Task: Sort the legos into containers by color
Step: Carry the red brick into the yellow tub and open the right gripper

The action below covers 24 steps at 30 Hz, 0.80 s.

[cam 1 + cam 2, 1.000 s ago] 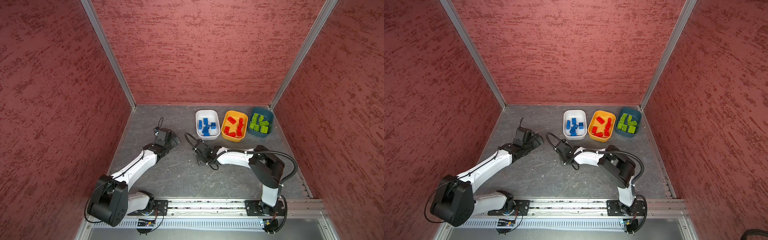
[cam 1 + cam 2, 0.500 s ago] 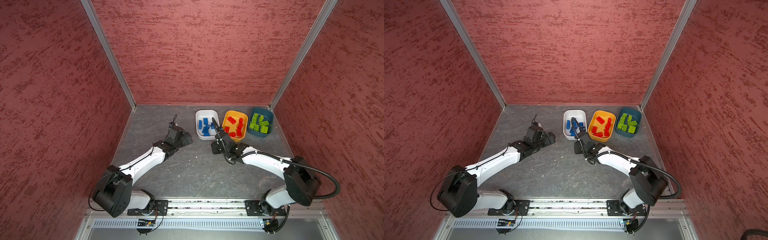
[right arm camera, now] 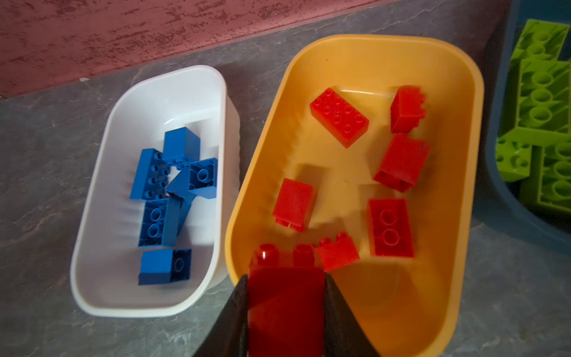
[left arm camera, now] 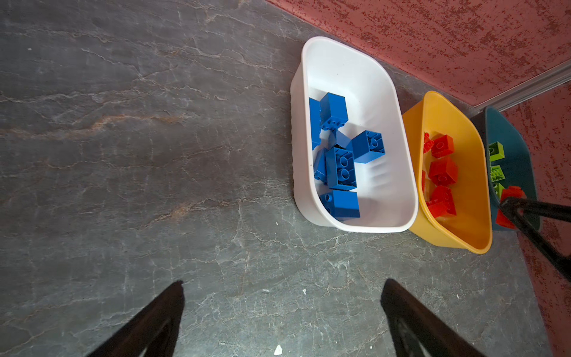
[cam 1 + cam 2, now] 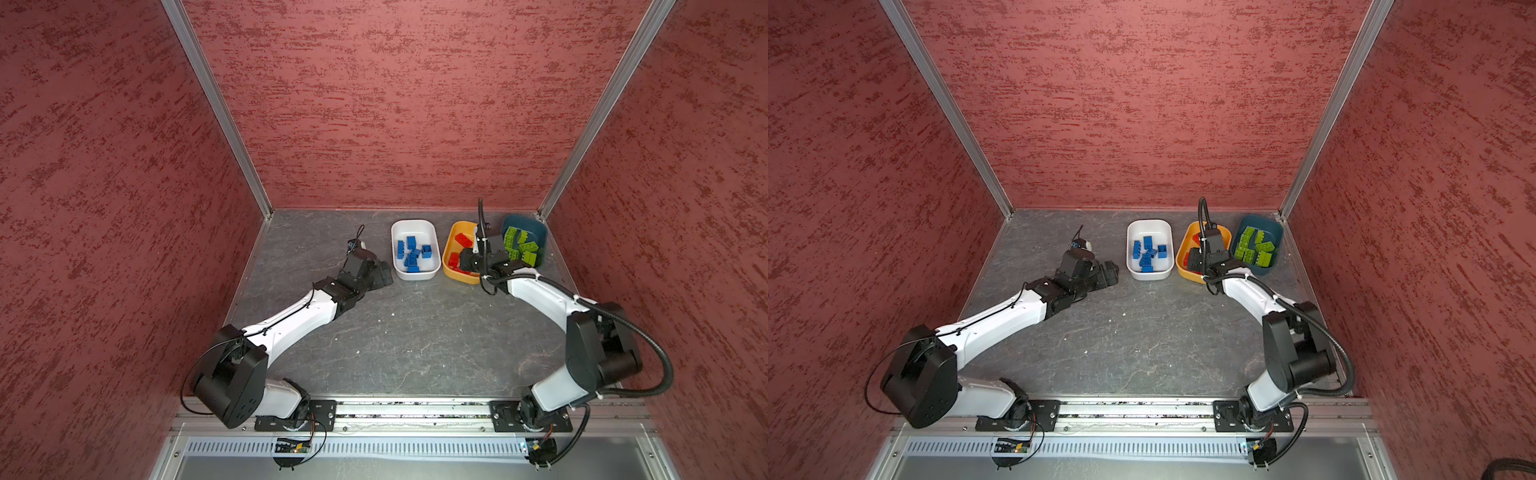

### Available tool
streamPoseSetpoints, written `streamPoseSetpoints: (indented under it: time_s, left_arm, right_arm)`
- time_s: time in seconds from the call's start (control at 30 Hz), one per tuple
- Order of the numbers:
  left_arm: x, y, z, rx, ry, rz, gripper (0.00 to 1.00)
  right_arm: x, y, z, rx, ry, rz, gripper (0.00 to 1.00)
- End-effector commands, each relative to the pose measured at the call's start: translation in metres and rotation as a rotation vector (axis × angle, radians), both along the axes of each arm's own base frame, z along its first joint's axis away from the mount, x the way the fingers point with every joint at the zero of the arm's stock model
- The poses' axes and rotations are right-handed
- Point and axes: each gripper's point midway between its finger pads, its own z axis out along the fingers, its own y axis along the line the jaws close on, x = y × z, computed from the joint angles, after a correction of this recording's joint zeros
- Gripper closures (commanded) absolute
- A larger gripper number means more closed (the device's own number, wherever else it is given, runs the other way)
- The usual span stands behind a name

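We look down from high in front on the whole floor (image 5: 415,332); both close wrist views share the white tub (image 4: 355,71).

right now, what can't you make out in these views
Held red brick: one end cut off by the right wrist view's edge; the right gripper covers its sides.
Green legos: cut off in that view, mostly behind the teal tub wall in the left wrist view.
Blue legos: piled, lower ones hidden in every view.
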Motion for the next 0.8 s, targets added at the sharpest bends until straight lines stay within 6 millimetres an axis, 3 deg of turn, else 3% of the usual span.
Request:
streamPoseSetpoints:
  time_s: [0.0,0.17,0.27,0.37,0.43,0.5,0.63,0.77]
  left_arm:
    - [0.005,0.005,0.007,0.023,-0.016,0.023,0.01]
    - [0.001,0.013,0.006,0.036,-0.015,0.048,0.01]
    - [0.0,0.016,0.006,0.037,-0.014,0.057,0.0]
    - [-0.002,0.021,0.007,0.048,-0.014,0.069,0.01]
    - [-0.002,0.025,0.009,0.039,-0.013,0.084,0.01]
    - [-0.001,0.031,0.008,0.018,-0.01,0.094,0.01]
    - [0.002,0.042,0.011,0.015,-0.019,0.124,0.0]
    - [0.005,0.06,0.014,0.034,-0.025,0.162,0.01]
  right_arm:
    - [0.024,-0.012,-0.009,-0.069,0.022,0.02,0.72]
    - [0.056,-0.03,-0.036,-0.137,0.086,-0.035,0.71]
    - [0.072,-0.027,-0.053,-0.122,0.135,-0.028,0.67]
    - [0.08,-0.023,-0.056,-0.105,0.151,-0.028,0.57]
    - [0.083,-0.023,-0.048,-0.109,0.133,-0.03,0.44]
    - [0.082,-0.024,-0.035,-0.112,0.108,-0.028,0.38]
    - [0.072,-0.027,-0.007,-0.112,0.054,-0.025,0.34]
    - [0.049,-0.03,0.03,-0.096,-0.027,-0.021,0.3]
